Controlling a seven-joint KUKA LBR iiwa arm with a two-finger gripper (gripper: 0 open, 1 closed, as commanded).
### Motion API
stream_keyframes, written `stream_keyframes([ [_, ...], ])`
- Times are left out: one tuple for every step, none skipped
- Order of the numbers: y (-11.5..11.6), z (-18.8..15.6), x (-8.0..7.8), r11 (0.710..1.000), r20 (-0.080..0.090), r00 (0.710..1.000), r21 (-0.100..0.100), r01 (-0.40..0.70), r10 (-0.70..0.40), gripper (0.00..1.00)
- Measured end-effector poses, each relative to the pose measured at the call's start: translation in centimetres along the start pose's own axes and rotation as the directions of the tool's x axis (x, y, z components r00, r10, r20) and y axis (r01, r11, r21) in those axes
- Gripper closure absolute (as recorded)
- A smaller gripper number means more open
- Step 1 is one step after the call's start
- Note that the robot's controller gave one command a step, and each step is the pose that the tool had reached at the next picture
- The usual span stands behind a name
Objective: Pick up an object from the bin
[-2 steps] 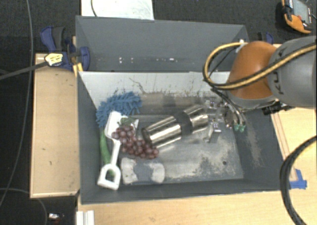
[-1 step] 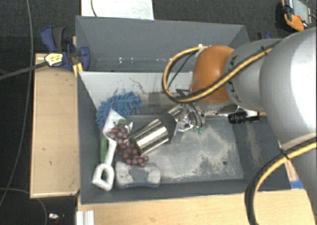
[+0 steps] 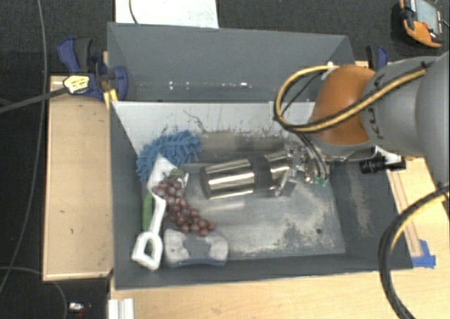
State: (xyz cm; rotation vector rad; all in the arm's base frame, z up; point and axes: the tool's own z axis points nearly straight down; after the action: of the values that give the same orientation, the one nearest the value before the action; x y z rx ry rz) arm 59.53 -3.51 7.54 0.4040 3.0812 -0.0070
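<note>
Sitting low beside shiny metal cylinder (image 3: 228,177) lying clear of left-side heap (image 3: 179,209), gripper (image 3: 295,173) has room; spread or clamped, can't tell.

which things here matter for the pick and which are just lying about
In the job: claw; shiny metal cup on its side, mid bin, beside the claw.
Lying about, along the left wall: blue fluffy duster, purple grapes, white-handled brush, grey pad.
</note>
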Motion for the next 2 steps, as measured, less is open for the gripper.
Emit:
stream_keyframes([
  [0.0, 0.0, 0.0, 1.0, 0.0, 1.0, 0.0, 0.001, -0.001, 1.0],
  [-0.01, -0.58, -0.03, 1.0, 0.003, 1.0, 0.0, 0.004, -0.004, 1.0],
])
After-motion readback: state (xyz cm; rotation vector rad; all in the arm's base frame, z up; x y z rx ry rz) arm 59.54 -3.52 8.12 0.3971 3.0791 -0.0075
